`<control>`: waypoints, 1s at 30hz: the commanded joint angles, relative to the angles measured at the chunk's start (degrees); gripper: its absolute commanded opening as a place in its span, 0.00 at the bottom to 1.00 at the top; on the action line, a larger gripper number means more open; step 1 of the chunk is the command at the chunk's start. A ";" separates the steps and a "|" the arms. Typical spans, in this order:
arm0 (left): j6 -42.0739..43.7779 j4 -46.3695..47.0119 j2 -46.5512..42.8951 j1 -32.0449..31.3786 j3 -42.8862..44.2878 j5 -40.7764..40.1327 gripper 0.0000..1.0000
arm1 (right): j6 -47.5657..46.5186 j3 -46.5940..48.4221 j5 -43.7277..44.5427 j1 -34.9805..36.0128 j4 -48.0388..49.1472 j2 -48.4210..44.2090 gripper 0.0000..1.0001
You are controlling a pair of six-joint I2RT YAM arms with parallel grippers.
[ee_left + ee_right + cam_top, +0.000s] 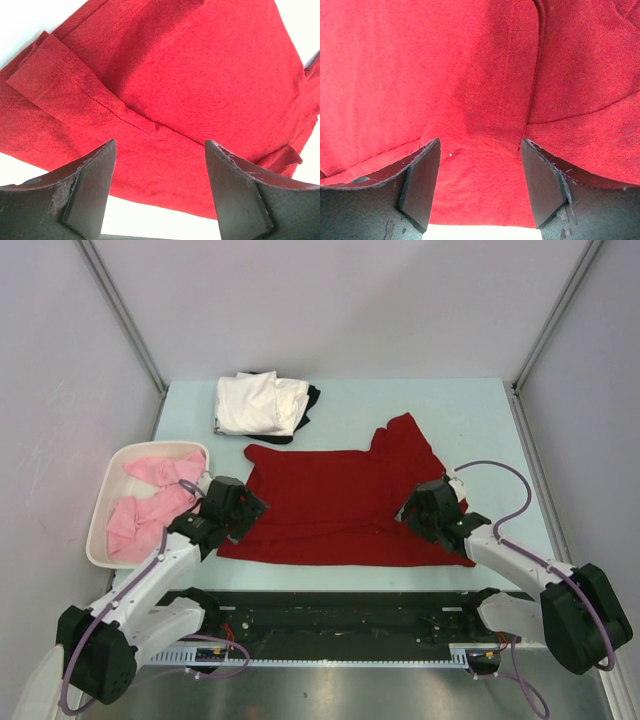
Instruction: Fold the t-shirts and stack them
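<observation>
The dark red t-shirt [335, 502] lies spread flat on the pale table, one sleeve [405, 435] sticking out at the back right. My left gripper [243, 510] is open over the shirt's left edge; in the left wrist view red cloth [165, 90] with a folded hem lies between and beyond the fingers [92, 180]. My right gripper [420, 512] is open over the shirt's right side near its front edge; in the right wrist view red cloth [480, 100] fills the gap between the fingers [542, 182]. Neither holds anything. A folded white shirt [258, 403] lies on a black one [310, 398] at the back.
A white basket [103, 510] at the left holds pink shirts [150, 498]. Metal frame posts stand at the table's back corners. The table [480, 420] shows bare surface at the back right. A black base rail runs along the near edge.
</observation>
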 commanded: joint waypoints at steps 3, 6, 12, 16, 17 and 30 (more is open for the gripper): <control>-0.08 2.31 0.80 0.46 -0.36 0.81 0.76 | 0.39 -1.32 0.66 0.32 0.97 0.33 0.69; 0.01 2.31 0.45 0.37 -0.36 0.46 0.76 | 0.74 -1.59 0.57 0.58 1.59 0.86 0.68; -0.08 2.22 0.45 0.46 -0.53 0.28 0.75 | 1.27 -2.11 0.31 0.76 3.78 2.26 0.57; 0.01 2.31 0.54 0.46 -0.62 0.19 0.75 | 1.79 -2.12 -0.48 0.93 5.01 4.02 0.50; -0.08 2.31 0.54 0.46 -0.62 0.19 0.75 | 1.71 -2.20 -0.57 0.93 5.36 4.37 0.48; 0.19 2.57 0.89 0.81 -1.15 0.37 0.75 | 2.24 -2.03 0.13 1.20 7.38 4.73 0.00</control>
